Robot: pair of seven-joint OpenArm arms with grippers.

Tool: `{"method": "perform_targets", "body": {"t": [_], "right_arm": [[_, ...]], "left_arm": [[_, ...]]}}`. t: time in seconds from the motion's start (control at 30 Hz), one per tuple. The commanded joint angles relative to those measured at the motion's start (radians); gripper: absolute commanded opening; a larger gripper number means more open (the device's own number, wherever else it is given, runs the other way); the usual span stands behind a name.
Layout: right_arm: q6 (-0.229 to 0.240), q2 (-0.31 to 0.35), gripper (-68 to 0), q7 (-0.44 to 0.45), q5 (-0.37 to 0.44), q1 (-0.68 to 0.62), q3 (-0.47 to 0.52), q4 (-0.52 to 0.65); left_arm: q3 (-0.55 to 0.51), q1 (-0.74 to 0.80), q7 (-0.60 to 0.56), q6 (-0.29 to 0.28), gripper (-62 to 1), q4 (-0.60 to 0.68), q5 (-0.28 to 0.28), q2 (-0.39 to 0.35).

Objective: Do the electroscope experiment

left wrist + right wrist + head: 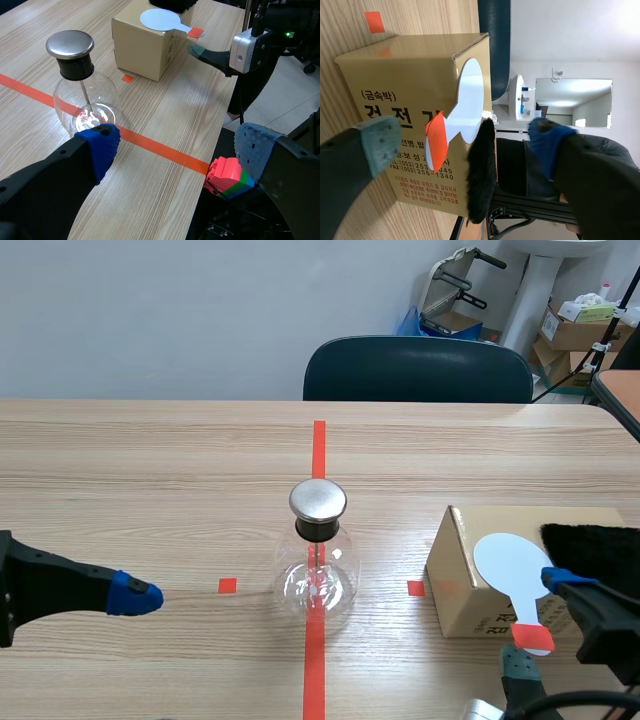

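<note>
While both claws stand spread and grip nothing, I judge the experiment not yet begun.

Layout:
- The electroscope (318,562), a round glass flask with a metal cap, stands upright mid-table (150,470) on the long orange tape line.
- The left claw (177,147) hangs well above the table off to the flask's side, apart from it, fingers wide.
- The right claw (465,142) is at the cardboard box (462,592), one finger on either side of the white paddle's (508,562) orange-taped handle. I see no contact.
- The paddle lies flat on the box top with its handle overhanging the edge.
- A black fur pad (592,538) lies on the box right beside the disc.

Risks as I see them:
- The handle is thin and unsupported. If one finger arrives first, it could lever the paddle sideways or tip it off the box.
- The fur sits so close that a finger may catch it and drag it along.
- The box looks light and may slide under a push.
- The flask is round-bottomed glass. A careless swing of the paddle, or a drift of the left claw, could knock it over.
</note>
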Motion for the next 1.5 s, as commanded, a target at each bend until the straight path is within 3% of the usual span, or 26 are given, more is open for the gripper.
{"method": "perform_targets", "body": {"t": [0.0, 0.23, 0.5, 1.47], "right_arm": [[-0.011, 0.011, -27.7, -0.008, -0.001, 0.006, 0.008, 0.024], [-0.011, 0.011, -41.0, -0.026, -0.001, 0.006, 0.008, 0.024], [-0.011, 0.011, -66.7, -0.026, -0.001, 0.006, 0.008, 0.024], [-0.011, 0.010, -66.5, -0.033, -0.001, 0.006, 0.008, 0.024]], "left_arm": [[-0.005, 0.003, -0.014, -0.005, -11.4, 0.017, -0.010, 0.008], [-0.005, 0.003, -0.014, -0.005, -11.4, 0.017, -0.010, 0.008], [-0.005, 0.003, -0.014, -0.005, -11.4, 0.017, -0.014, 0.008], [-0.005, 0.003, -0.062, -0.005, -11.4, 0.017, -0.014, 0.008]]}}
